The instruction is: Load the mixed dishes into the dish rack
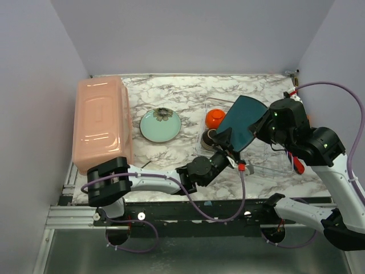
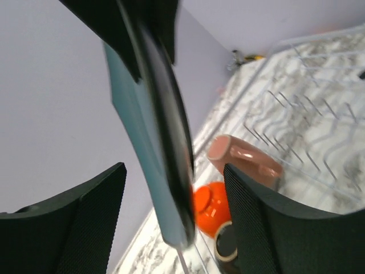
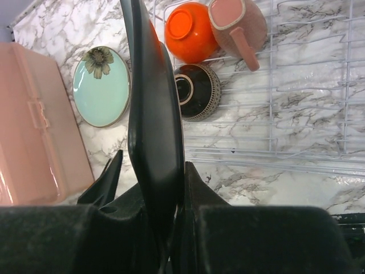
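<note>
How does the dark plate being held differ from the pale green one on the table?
The dark teal plate is a rounded square; the pale green plate is round with a painted flower. The dark teal plate is held tilted in the right gripper above the dish rack; the pale green plate lies flat outside it. Both are shallow plates.

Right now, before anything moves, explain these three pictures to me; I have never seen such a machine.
Two robot arms stand at the near edge of a marble table, each ending in a two-finger gripper. One picture looks down from above; the others come from wrist cameras. The right gripper is clamped on a teal plate, held on edge over the clear dish rack. The left gripper is open, fingers either side of it. In the rack: an orange bowl, a brown bowl, a pink mug. Beside it: a mint plate and a salmon tub.
</note>
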### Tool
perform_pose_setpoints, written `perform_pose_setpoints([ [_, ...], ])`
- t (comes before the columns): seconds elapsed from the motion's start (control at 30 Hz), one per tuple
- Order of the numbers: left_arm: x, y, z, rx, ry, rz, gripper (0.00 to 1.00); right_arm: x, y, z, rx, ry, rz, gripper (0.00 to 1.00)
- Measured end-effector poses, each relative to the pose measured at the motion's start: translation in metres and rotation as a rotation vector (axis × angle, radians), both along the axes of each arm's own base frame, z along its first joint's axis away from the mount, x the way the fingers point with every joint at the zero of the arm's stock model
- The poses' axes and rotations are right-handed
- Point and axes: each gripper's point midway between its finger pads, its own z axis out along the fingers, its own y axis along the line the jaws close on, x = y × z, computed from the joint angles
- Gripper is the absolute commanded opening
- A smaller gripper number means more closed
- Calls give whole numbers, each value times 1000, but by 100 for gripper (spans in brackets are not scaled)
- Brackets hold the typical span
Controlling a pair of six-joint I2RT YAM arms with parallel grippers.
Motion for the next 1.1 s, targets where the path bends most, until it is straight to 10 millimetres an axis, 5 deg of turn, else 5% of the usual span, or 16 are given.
perform_pose_setpoints([
  [0.2, 11, -10, 37, -93, -106, 83, 38, -2, 2, 1, 20, 2, 5, 0],
  [0.27, 11, -12, 37, -94, -120, 96, 23, -2, 3, 4, 36, -6, 3, 0],
  [0.3, 12, -13, 36, -87, -126, 101, 0, -3, 3, 5, 44, -9, 3, 0],
  [0.5, 8, -13, 40, -115, -120, 99, 0, -6, 4, 15, 82, -44, 13, 4],
  [0.57, 6, -14, 40, -97, -107, 83, 0, -7, 4, 14, 87, -44, 13, 23],
  [0.73, -8, -10, 42, -77, 8, -34, 0, -9, 4, 17, 52, -76, 73, 51],
  [0.9, -25, -5, 48, -116, 189, -207, 0, -12, -1, 52, -11, -212, 168, 84],
  [1.1, -21, 5, 40, -138, 435, -383, 0, -18, -10, 110, -46, -410, 225, 89],
])
